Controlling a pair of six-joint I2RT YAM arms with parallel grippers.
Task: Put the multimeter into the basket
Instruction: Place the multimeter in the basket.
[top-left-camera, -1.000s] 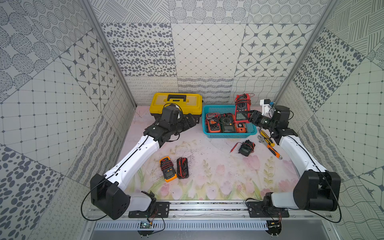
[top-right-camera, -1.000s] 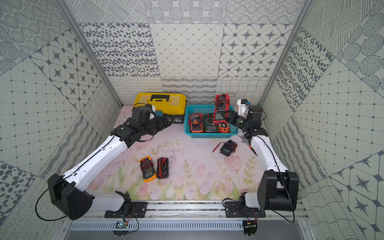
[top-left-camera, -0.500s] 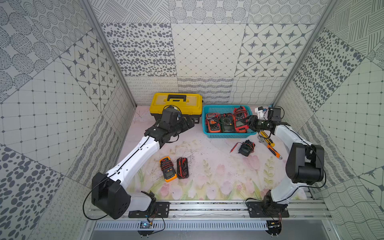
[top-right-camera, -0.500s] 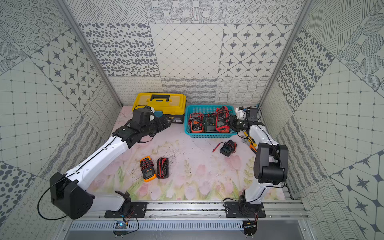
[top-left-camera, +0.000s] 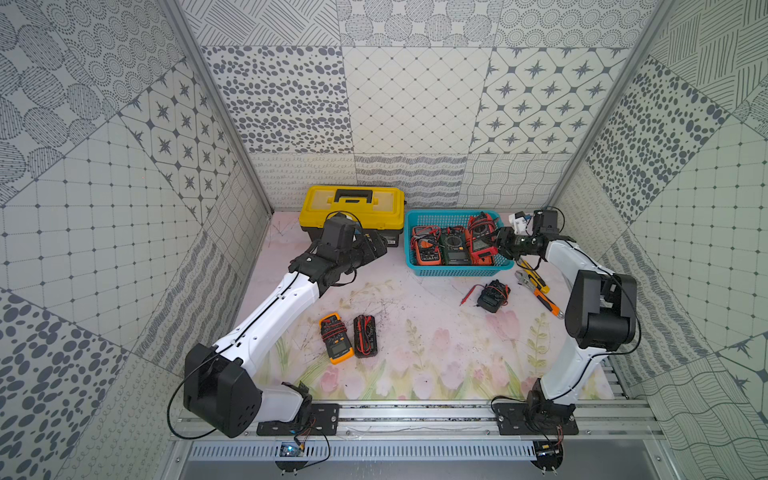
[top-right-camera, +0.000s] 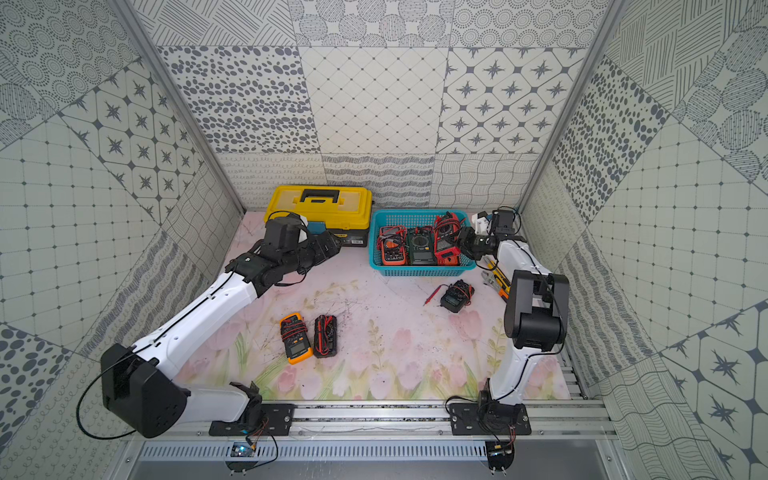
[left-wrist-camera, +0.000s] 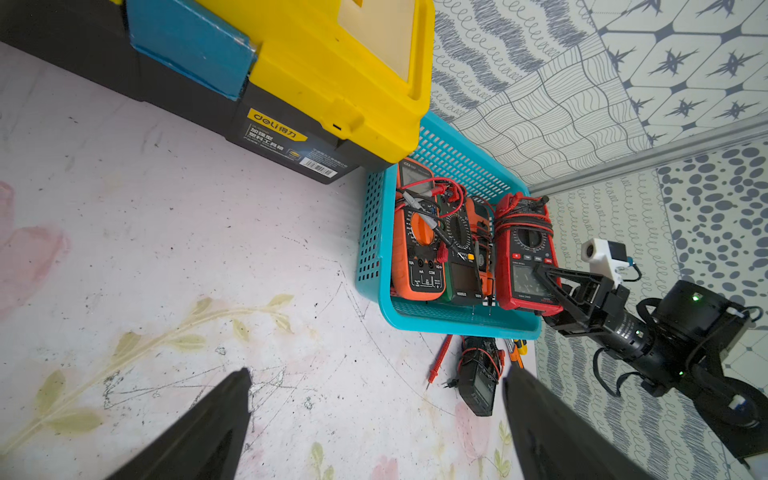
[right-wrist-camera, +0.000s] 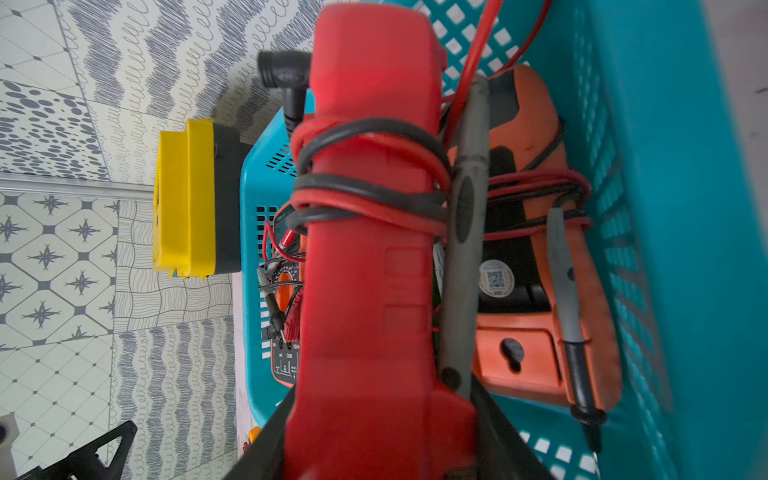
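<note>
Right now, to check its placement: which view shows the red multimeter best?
The left wrist view: the red multimeter sits face up in the basket, the right gripper shut on its end. Both top views show it small; the right wrist view, only its side, close, blurred.

Colours across the cell
Turquoise mesh basket (top-left-camera: 457, 272); red multimeter (top-left-camera: 482, 249) with red-and-black leads (right-wrist-camera: 370, 199); orange meter (top-left-camera: 427, 252); dark green meter (top-left-camera: 455, 251); toolbox (top-left-camera: 353, 203) yellow over black; surface (top-left-camera: 436, 345) pale pink, tulip-printed; walls (top-left-camera: 415, 104) white with grey patterns.
</note>
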